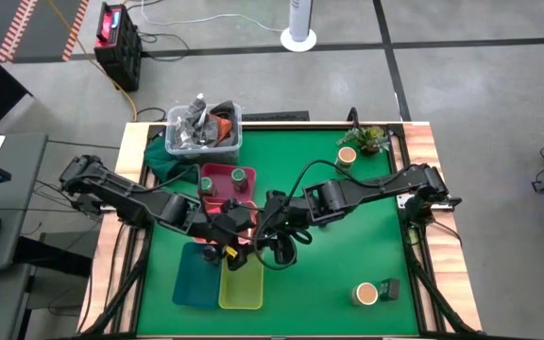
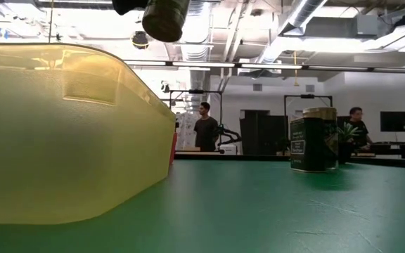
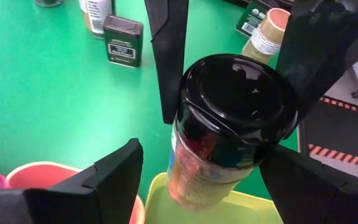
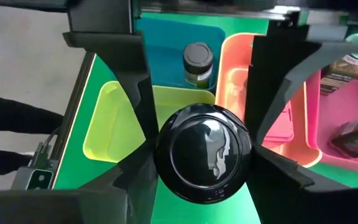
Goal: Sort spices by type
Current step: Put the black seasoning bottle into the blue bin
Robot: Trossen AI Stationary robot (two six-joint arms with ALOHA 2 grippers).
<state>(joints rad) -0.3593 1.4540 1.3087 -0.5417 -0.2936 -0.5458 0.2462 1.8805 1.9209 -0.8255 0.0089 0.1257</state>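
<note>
A spice jar [image 3: 235,118] with a glossy black lid and orange-brown contents hangs in the air between both grippers, above the yellow-green tray [image 1: 241,286]. My right gripper [image 4: 204,186] is shut on its lid [image 4: 204,152]. My left gripper [image 3: 201,183] is open, its fingers flanking the jar's body. The low view shows the jar [image 2: 164,17] high over the tray [image 2: 62,133]. A dark-lidded jar [image 4: 197,62] stands in the teal tray. Green-lidded jars [image 1: 237,176] stand in the pink tray. Tan-topped jars [image 1: 347,156] [image 1: 366,294] and a small dark tin [image 1: 391,287] stand on the mat. My right gripper pinches the jar's black lid by its rim [image 3: 188,93] between its two fingers [image 3: 166,62], slanting down from above. The jar is lifted clear and tilted, its lower end over the yellow-green tray. My left gripper's fingers [image 3: 114,180] stand beside the jar's body; I cannot tell whether they touch.
The salmon tray [image 4: 253,93] and pink tray [image 1: 217,172] lie close under the arms, the teal tray [image 1: 195,276] beside the yellow-green one. A grey bin of clutter [image 1: 203,129] sits at the far left, a small plant [image 1: 371,139] at the far right. People stand in the room behind.
</note>
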